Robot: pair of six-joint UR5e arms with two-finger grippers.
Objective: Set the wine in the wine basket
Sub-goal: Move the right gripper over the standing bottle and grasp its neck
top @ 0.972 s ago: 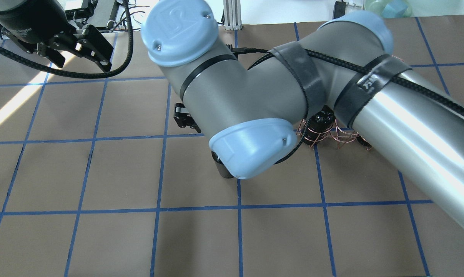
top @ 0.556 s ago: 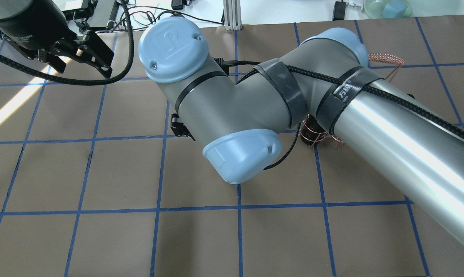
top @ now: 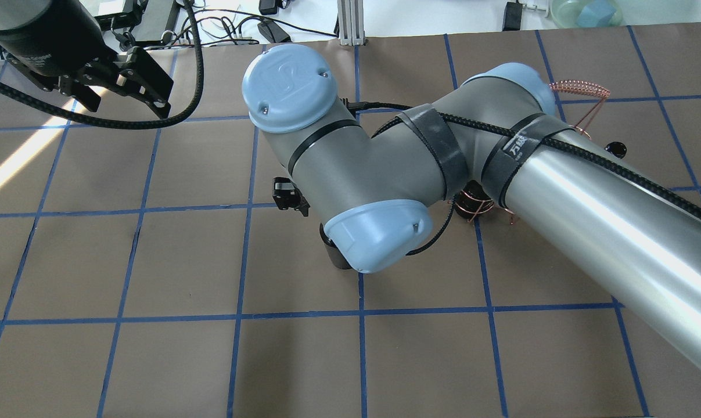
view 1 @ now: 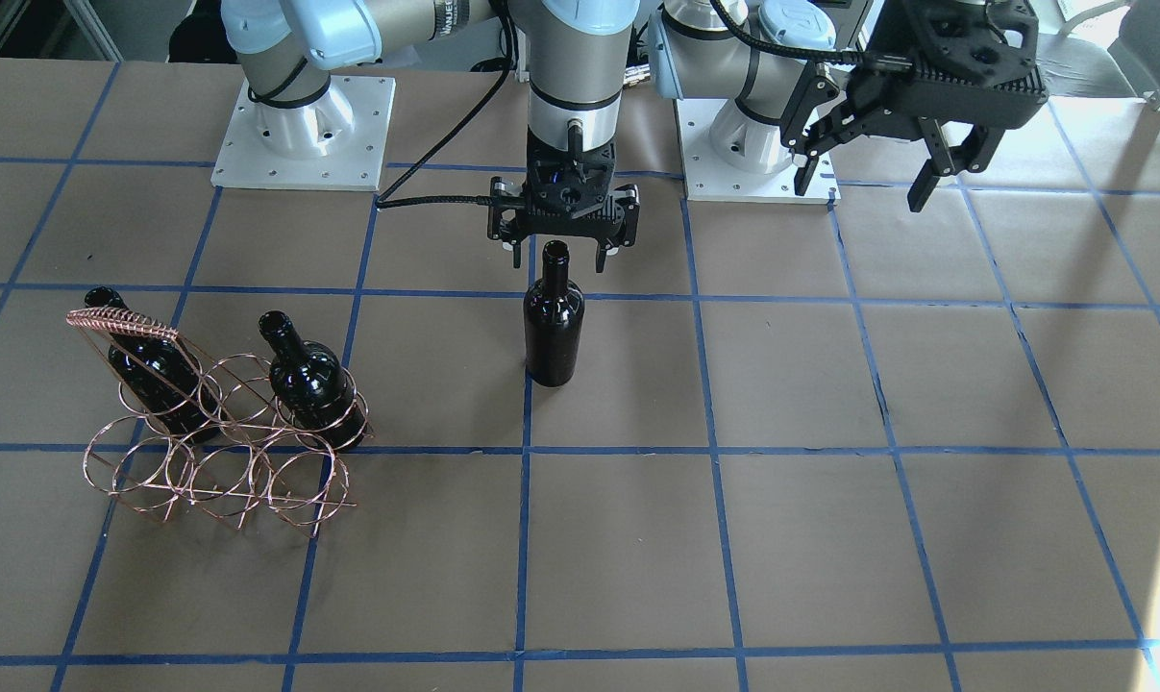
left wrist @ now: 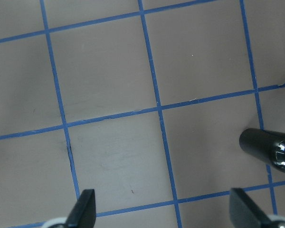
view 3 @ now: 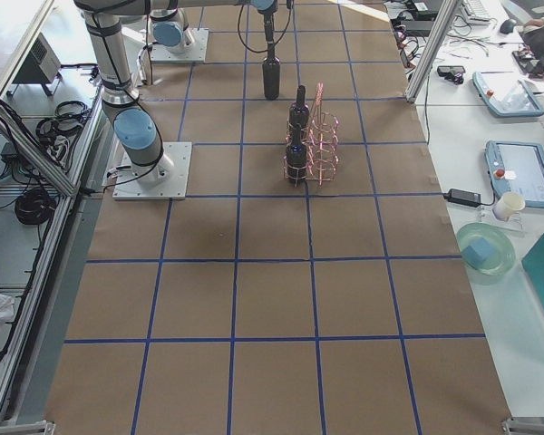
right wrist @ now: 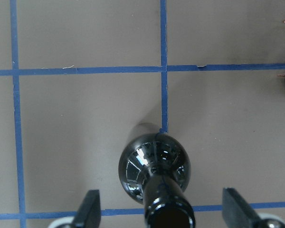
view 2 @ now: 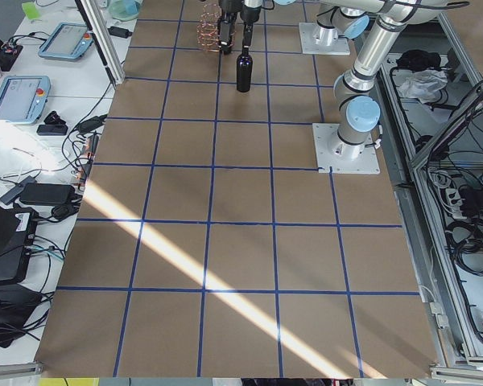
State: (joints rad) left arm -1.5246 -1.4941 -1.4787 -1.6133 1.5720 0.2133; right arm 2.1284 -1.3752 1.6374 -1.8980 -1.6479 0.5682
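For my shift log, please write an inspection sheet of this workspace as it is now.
surface: brown table, blue tape grid.
job's things: one wine bottle upright on the table; wine basket holds two more bottles, four rings free.
clutter: nothing seen.
grippers: right claw open astride the standing bottle's top; left claw open, empty, raised.
cables: black cables run along both arms.
surroundings: teach pendants on side benches.

One bottle [view 1: 554, 332] stands upright on the bench [view 1: 829, 481], directly below my right tool [view 1: 558, 261]. The rack [view 1: 214, 471] stands to my right, holding two bottles [view 1: 147, 370] [view 1: 312, 380] in the row nearer my base.
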